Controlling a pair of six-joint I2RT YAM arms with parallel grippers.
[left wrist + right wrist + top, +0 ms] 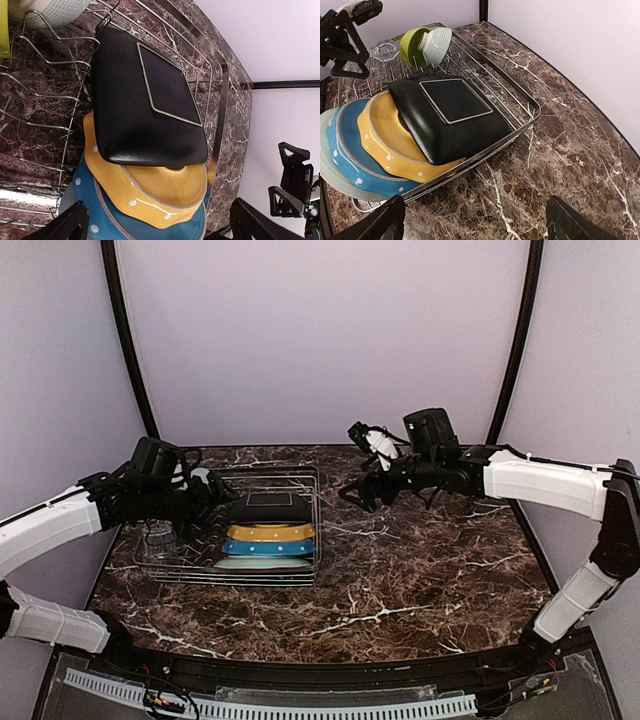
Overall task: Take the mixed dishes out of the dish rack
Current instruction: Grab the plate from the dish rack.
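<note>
The silver wire dish rack [317, 532] stands at the table's left. In it lean a black square plate [268, 505], a yellow dotted plate [270, 533], a blue dotted plate [268, 549] and a pale-green flower plate [262, 564]. A clear ribbed glass [160, 536] stands at the rack's left. In the right wrist view, a yellow-green bowl [412, 45] and a pale-green bowl [437, 42] sit at the rack's far end. My left gripper [207, 496] is open and empty above the plates [160, 230]. My right gripper [355, 495] is open and empty over the marble beside the rack [477, 225].
The dark marble table [420, 570] stretches right of the rack and in front of it. Purple walls and black poles [515, 340] close off the back. The table's raised black rim runs along the front edge [570, 85].
</note>
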